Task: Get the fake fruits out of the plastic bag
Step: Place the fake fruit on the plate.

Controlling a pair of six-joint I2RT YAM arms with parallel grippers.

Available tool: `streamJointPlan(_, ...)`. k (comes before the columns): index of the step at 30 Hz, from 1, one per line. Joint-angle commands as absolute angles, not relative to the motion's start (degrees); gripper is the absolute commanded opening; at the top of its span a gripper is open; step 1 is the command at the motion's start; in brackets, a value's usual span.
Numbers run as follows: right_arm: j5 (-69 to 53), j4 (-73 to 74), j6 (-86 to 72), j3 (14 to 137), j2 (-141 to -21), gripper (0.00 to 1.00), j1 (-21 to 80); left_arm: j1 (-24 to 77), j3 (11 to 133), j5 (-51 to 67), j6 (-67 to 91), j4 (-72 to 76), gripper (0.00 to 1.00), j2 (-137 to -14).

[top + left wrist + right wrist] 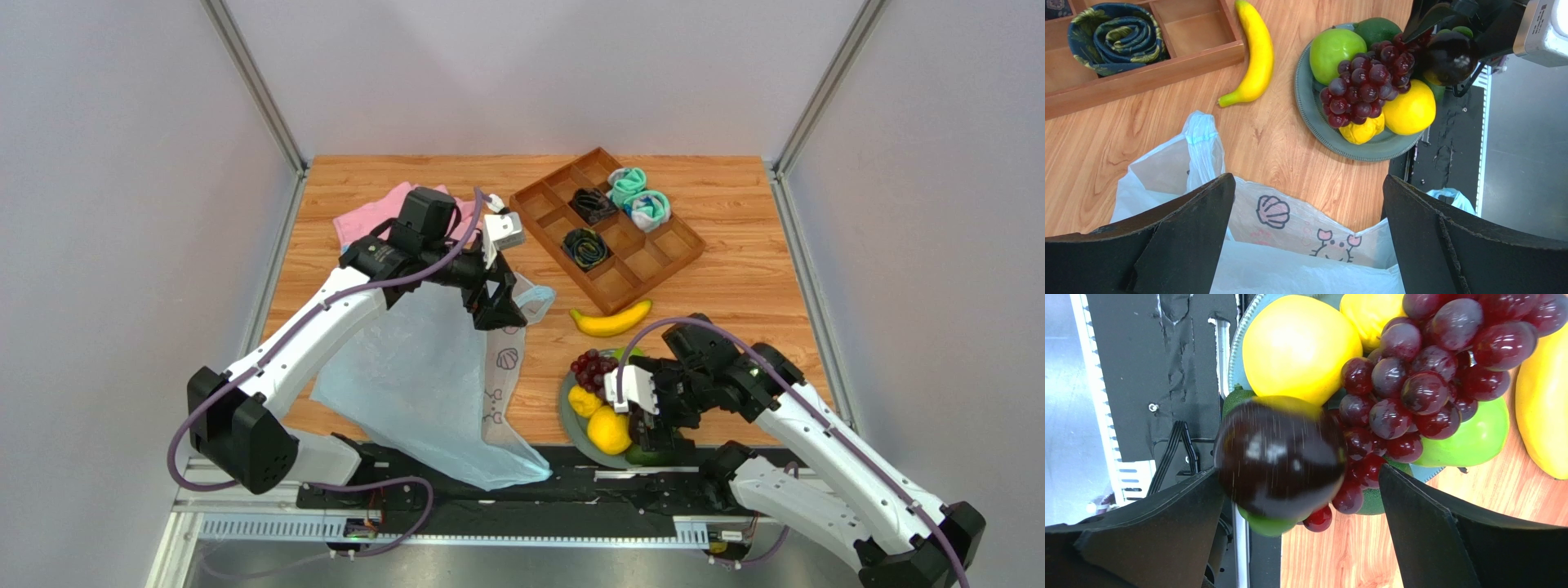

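Observation:
The pale-blue plastic bag sits open on the table, its shell and crab print showing. My left gripper hangs open over the bag's mouth, holding nothing. A grey plate carries a green apple, a grape bunch and yellow lemons. A banana lies on the wood beside the plate. My right gripper stands open above the plate's near edge. A dark glossy fruit with a green rim shows blurred between its fingers, close to the left one and apart from the right one.
A wooden divided tray at the back right holds rolled socks, with more at its far corner. A pink cloth lies behind the left arm. The plate overhangs the black strip at the table's near edge.

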State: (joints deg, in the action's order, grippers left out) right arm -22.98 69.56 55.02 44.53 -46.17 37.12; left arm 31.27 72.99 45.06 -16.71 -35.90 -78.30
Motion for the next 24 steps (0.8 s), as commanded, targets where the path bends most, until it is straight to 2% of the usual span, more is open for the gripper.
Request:
streamJointPlan(1, -23.8, 68.9, 52.5, 48.0, -47.3, 1.0, 37.4, 31.2, 72.7, 46.7, -18.4, -35.9, 0.99, -75.8)
streamJointPlan(16, -22.0, 69.8, 50.0, 48.9, -49.1, 1.0, 37.4, 31.2, 71.4, 47.5, -18.6, -36.0, 0.99, -75.0)
streamJointPlan(24, -17.6, 73.9, 54.9, 49.3, -42.5, 1.0, 37.4, 31.2, 71.6, 47.9, -19.3, -36.9, 0.99, -75.0)
